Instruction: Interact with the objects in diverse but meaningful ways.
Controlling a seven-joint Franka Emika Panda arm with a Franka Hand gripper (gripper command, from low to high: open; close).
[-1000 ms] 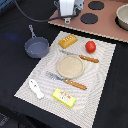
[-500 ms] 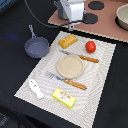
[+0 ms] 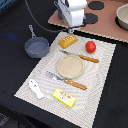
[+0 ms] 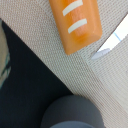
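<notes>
The orange-yellow bread loaf (image 3: 69, 41) lies at the far edge of the striped placemat (image 3: 102, 87). My gripper (image 3: 69, 30) hangs just above and behind it. Its fingers are too dark to read, and they do not show in the wrist view. The wrist view shows the loaf (image 4: 75, 22) close up, with white stripes on top. The red tomato (image 3: 90, 46) sits toward the exterior view's right of the loaf. The flat yellow butter block (image 3: 64, 97) and the white fish piece (image 3: 36, 88) lie at the near edge of the mat.
A beige plate (image 3: 69, 66) is mid-mat, between a wooden-handled knife (image 3: 82, 57) and fork (image 3: 67, 80). A grey pan (image 3: 36, 47) stands off the mat's left side. A toy stove (image 3: 95, 15) and a bowl (image 3: 122, 15) are at the back.
My gripper has come down, closer to the bread loaf. The objects on the mat have not moved.
</notes>
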